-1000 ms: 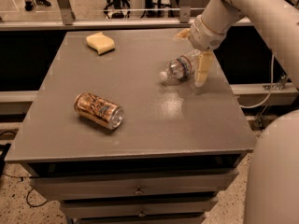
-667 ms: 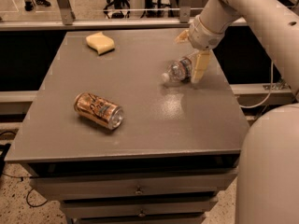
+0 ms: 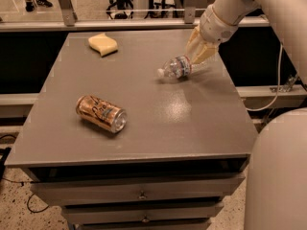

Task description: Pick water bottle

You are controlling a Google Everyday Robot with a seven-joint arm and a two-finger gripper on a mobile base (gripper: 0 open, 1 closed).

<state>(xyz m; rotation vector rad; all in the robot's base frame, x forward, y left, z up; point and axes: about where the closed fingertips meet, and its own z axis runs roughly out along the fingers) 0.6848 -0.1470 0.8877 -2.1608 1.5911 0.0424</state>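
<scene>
The water bottle (image 3: 175,67) is small, clear and ribbed, with a white cap pointing left and a white-blue label. It lies tilted at the back right of the grey table (image 3: 182,123), its base end raised. My gripper (image 3: 195,56) comes down from the upper right on the white arm. Its yellowish fingers (image 3: 207,53) are closing around the bottle's base end. The cap end hangs just over the tabletop.
A gold-orange drink can (image 3: 101,113) lies on its side at the front left. A yellow sponge (image 3: 103,43) sits at the back left. Drawers (image 3: 141,194) are under the tabletop. The robot's white body (image 3: 278,176) fills the lower right.
The gripper is closing on the bottle's base end. The bottle has turned and risen slightly, its cap still pointing left.
</scene>
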